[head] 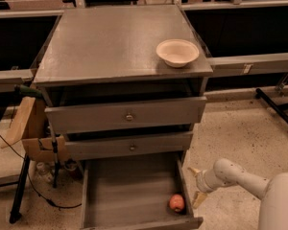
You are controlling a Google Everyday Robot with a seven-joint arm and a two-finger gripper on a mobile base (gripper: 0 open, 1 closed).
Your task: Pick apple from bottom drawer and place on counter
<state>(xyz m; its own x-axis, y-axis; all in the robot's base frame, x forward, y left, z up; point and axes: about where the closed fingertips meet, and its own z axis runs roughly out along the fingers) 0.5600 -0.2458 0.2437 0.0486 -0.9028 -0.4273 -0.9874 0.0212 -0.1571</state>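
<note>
Here, apple (pixel 176 202): lies in the bottom drawer, in its front right corner near the right wall, below and forward of the counter's front right corner.
Bottom drawer (pixel 129 190): pulled out well past the counter's front edge.
Gripper (pixel 196 186): outside the drawer, just beside its right wall, near the apple but apart from it; its two tan fingers are spread, grasping nothing.
Arm (pixel 240 178): white, reaching in from the lower right.
Counter (pixel 110 37): flat grey top.
Bowl (pixel 177 52): cream, upright on the counter by its right edge, towards the front right corner.
Upper drawers (pixel 127 115): two, under the front edge, each with a brass knob.
</note>
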